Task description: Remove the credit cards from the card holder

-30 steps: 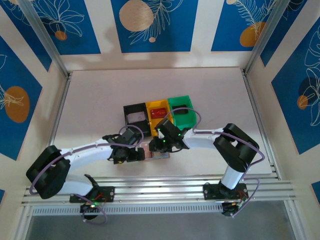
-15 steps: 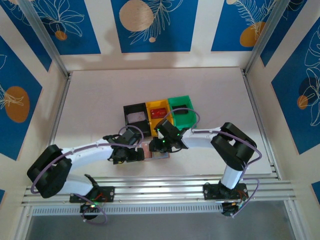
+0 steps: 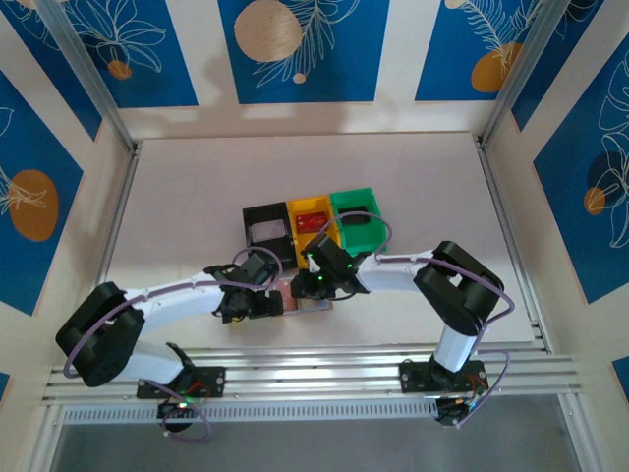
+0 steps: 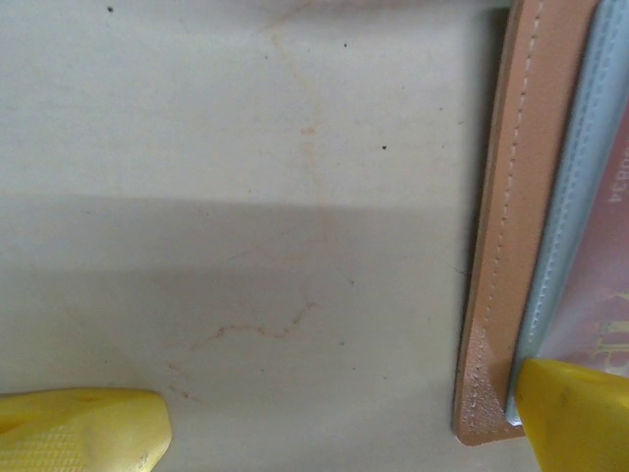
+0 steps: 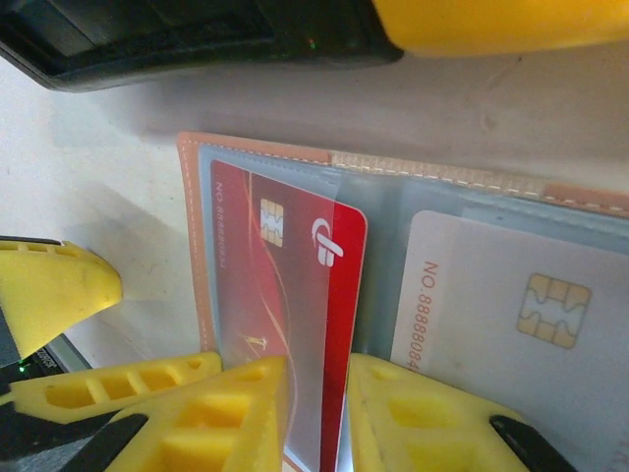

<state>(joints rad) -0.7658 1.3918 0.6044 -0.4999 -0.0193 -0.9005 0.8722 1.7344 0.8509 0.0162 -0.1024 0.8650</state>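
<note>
The tan card holder (image 3: 305, 301) lies open on the table between both arms. In the right wrist view its clear left pocket (image 5: 246, 197) holds a red credit card (image 5: 285, 275) whose long edge sticks out bright red. A white credit card (image 5: 491, 315) sits in the other pocket. My right gripper (image 5: 316, 393) stands over that red edge, jaws only a narrow gap apart. One finger overlaps the card; I see no pinch. My left gripper (image 4: 329, 423) is wide open, and its right fingertip (image 4: 575, 418) rests on a corner of the holder (image 4: 511, 246).
A black bin (image 3: 248, 228), a yellow bin (image 3: 293, 221) with something red in it and a green bin (image 3: 339, 202) stand in a row just behind the holder. The right gripper (image 3: 316, 291) and left gripper (image 3: 267, 306) crowd close together.
The right arm's elbow has edged slightly left. The grippers and the holder stay where they were.
</note>
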